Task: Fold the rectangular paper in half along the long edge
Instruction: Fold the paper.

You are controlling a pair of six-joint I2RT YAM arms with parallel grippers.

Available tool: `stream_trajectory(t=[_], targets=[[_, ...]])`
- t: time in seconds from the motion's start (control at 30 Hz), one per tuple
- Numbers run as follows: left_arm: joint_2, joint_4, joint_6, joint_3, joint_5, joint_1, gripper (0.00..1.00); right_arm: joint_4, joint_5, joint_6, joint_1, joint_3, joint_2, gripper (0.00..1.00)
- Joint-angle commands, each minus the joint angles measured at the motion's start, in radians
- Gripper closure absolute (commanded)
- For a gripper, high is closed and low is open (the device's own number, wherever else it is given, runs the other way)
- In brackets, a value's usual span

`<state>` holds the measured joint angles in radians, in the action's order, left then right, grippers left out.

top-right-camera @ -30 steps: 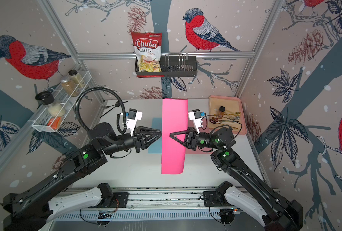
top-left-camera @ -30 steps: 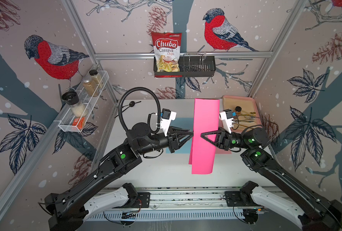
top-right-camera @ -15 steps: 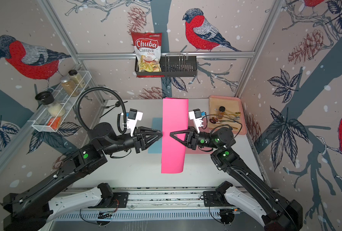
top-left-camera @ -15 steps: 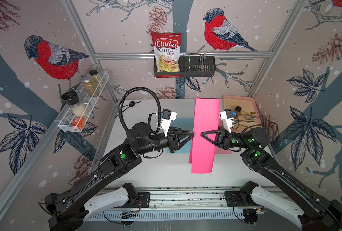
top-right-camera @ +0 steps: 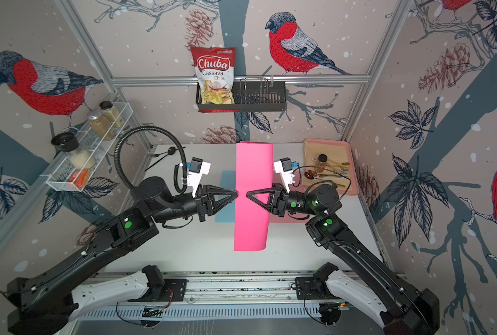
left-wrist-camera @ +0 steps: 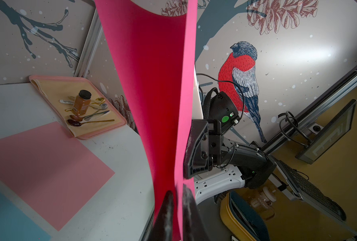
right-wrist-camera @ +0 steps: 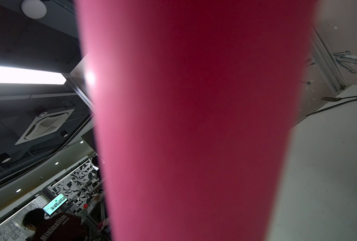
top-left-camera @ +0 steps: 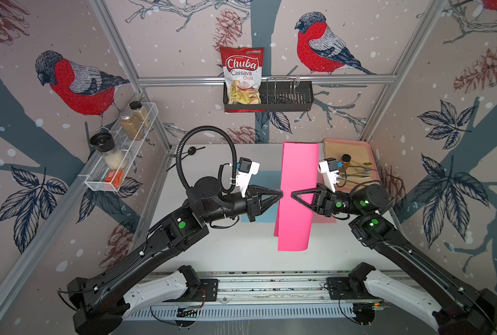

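The rectangular pink paper (top-left-camera: 298, 174) hangs in the air above the table, bent over so that two layers run side by side; both top views show it (top-right-camera: 253, 174). My left gripper (top-left-camera: 280, 193) meets its left edge, and in the left wrist view the two fingers (left-wrist-camera: 176, 194) are shut on the paper (left-wrist-camera: 158, 83). From the right, my right gripper (top-left-camera: 293, 194) reaches across the paper at mid-height and holds it. The paper (right-wrist-camera: 194, 125) fills the right wrist view and hides those jaws.
A pink tray (top-left-camera: 348, 141) with a jar and spoons sits at the back right. Under the paper, a pale pink sheet (left-wrist-camera: 44, 171) and a blue sheet (left-wrist-camera: 2, 219) lie flat. A black fork and spoon (top-left-camera: 189, 152) lie at the back left. Racks hang on the walls.
My left gripper's jaws have gone from open to shut on the paper's left edge. The right arm and the paper have hardly moved.
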<state>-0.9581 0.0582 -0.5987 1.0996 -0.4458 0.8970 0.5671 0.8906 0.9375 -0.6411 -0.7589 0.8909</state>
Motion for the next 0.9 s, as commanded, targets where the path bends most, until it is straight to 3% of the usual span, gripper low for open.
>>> stream_trajectory(t=[0.0, 0.53, 0.7, 0.87], targets=[[-0.002, -0.049, 0.004, -0.001, -0.018, 0.001, 0.9, 0.031, -0.008, -0.012, -0.005, 0.0, -0.003, 0.76], [-0.014, -0.07, -0.002, -0.01, -0.028, 0.001, 0.96, 0.011, -0.016, -0.029, -0.02, -0.004, 0.0, 0.64], [-0.014, -0.072, -0.004, -0.013, -0.03, 0.002, 0.97, 0.004, -0.016, -0.036, -0.026, -0.009, 0.005, 0.65], [-0.014, -0.074, -0.004, -0.013, -0.03, 0.002, 0.97, 0.003, -0.016, -0.042, -0.029, -0.009, 0.005, 0.74]])
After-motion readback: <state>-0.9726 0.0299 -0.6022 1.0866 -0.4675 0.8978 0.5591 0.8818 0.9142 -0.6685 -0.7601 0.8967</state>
